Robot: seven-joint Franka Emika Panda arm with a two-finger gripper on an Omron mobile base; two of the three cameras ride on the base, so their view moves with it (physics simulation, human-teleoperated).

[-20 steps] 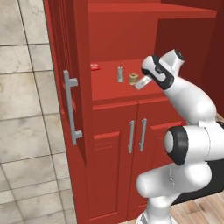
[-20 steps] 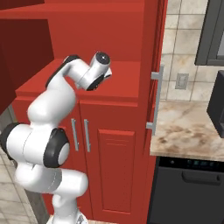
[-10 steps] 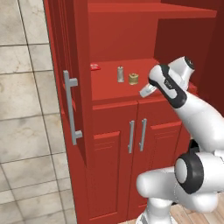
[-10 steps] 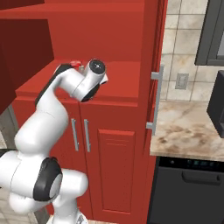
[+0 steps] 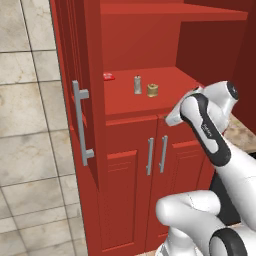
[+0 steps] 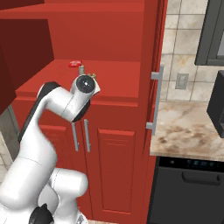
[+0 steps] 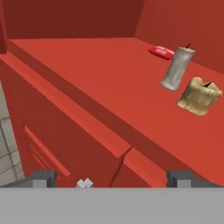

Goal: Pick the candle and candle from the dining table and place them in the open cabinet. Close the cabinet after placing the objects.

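Note:
On the red inner shelf [image 5: 125, 102] of the open cabinet [image 5: 130, 30] stand two candles side by side. One candle is slim, grey and upright [image 5: 137, 85] [image 7: 176, 68] [image 6: 81, 69]. The other is squat and golden-tan [image 5: 152, 90] [image 7: 199, 96]. My gripper [image 7: 111, 177] [image 5: 172, 116] hangs open and holds nothing, in front of the shelf's front edge, lower than the candles and apart from them. Both cabinet doors stand open: the left door [image 5: 75, 60] and the right door [image 6: 151, 52]. The dining table is out of view.
A small flat red item [image 5: 108, 76] [image 7: 162, 51] lies behind the candles. The doors carry long silver handles [image 5: 81, 122] [image 6: 155, 100]. Closed lower doors [image 5: 150, 165] sit under the shelf. A marble counter [image 6: 188, 127] over a black appliance [image 6: 192, 188] is at the right.
My hand has drawn back from the shelf, away from the candles and a little lower, staying open. Both candles stand where they were.

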